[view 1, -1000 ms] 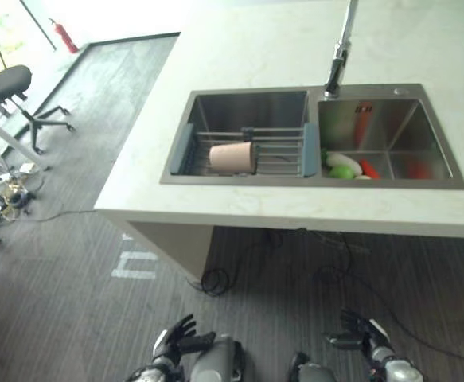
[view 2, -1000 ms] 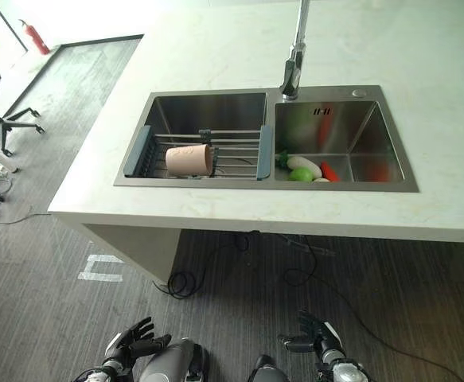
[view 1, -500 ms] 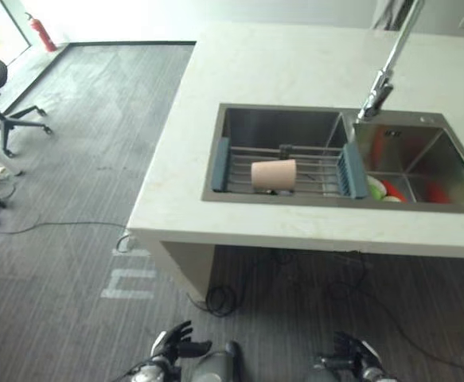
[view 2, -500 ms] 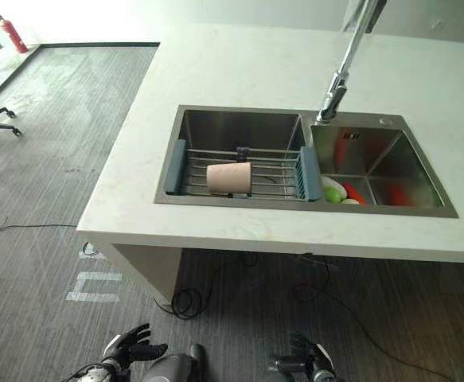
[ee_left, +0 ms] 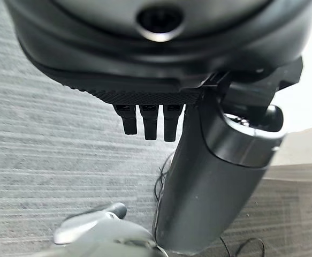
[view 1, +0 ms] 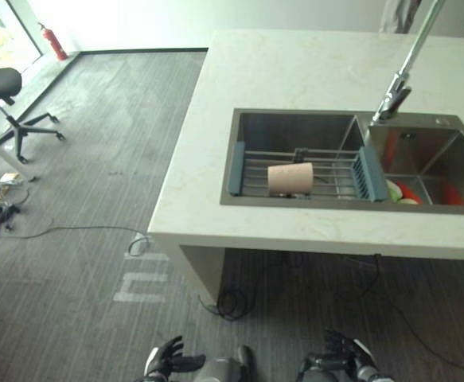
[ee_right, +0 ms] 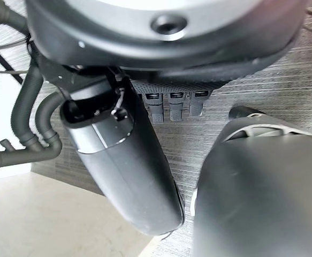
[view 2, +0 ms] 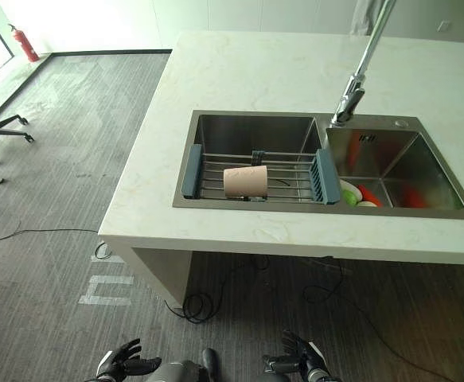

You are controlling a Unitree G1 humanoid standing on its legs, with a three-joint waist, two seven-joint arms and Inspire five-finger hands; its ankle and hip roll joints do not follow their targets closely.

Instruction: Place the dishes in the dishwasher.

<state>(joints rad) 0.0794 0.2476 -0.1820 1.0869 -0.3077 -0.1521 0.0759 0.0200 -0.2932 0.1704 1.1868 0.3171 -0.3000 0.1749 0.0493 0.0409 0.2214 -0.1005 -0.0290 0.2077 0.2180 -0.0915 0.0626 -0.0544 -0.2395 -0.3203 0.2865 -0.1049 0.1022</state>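
Observation:
A beige cup (view 1: 290,177) lies on its side on a wire rack (view 1: 335,169) with blue ends, which spans the left basin of a steel sink (view 1: 295,201). In the right basin sit green, white and red items (view 2: 359,196), partly hidden by the basin wall. My left hand (view 1: 165,364) and right hand (view 1: 345,363) hang low over the floor, far from the counter. Both are open and hold nothing. The left wrist view shows straight fingers (ee_left: 147,124) over carpet, and the right wrist view shows the same (ee_right: 169,108).
The pale stone counter (view 1: 295,72) carries a tall faucet (view 1: 395,89) between the basins. Cables (view 1: 232,302) loop on the grey carpet under the counter, near a white floor mark (view 1: 140,282). An office chair (view 1: 5,87) and a fire extinguisher (view 1: 54,41) stand far left.
The whole picture has shifted, so the camera moved: the counter and sink now sit further right and both hands show lower. The cup stays on the rack. Both hands remain open.

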